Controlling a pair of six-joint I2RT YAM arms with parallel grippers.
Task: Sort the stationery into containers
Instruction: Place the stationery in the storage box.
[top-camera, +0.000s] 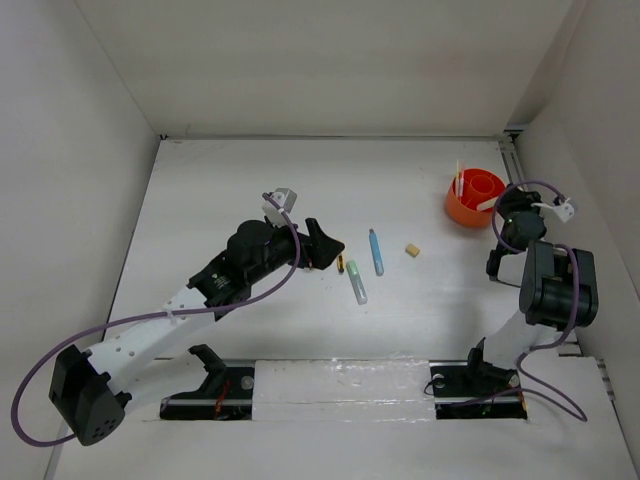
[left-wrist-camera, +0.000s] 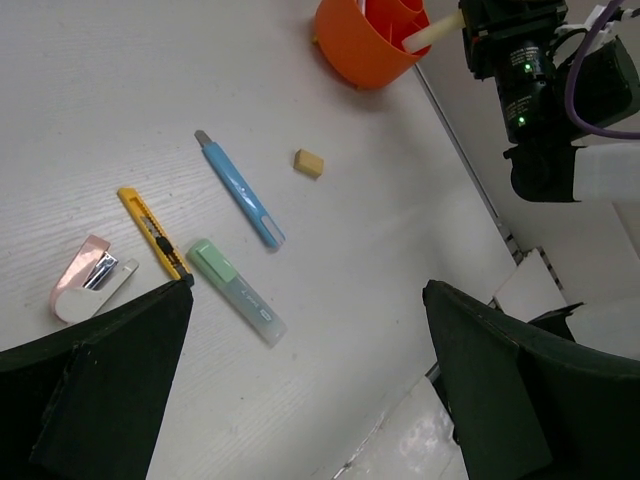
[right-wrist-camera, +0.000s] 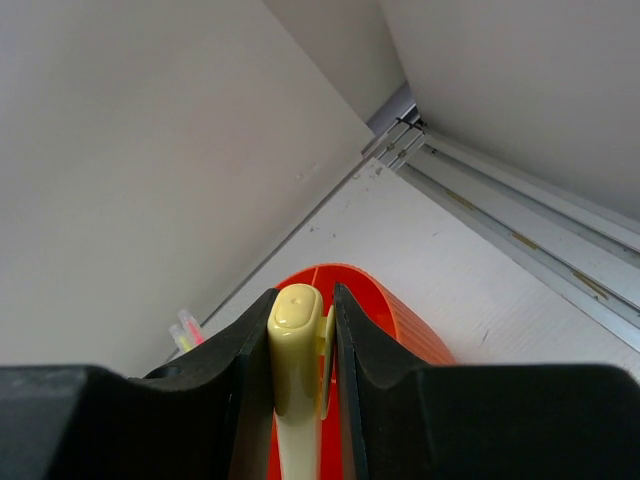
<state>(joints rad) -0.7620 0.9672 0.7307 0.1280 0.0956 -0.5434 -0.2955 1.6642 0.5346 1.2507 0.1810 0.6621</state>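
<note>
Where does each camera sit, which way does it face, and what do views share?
Top external: above and behind, looking down at the table; left arm and right arm show.
Left wrist: on the left arm, facing across the table toward the orange cup; open left claw frames the bottom.
Right wrist: on the right arm, facing the far corner over the cup; right claw shut on a pale yellow pen.
Shared: all three see the cup.

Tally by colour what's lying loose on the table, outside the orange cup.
blue pen: 1
pale green marker: 1
yellow-black cutter: 1
tan cube: 1
pink-white stapler: 1
Total: 5
</note>
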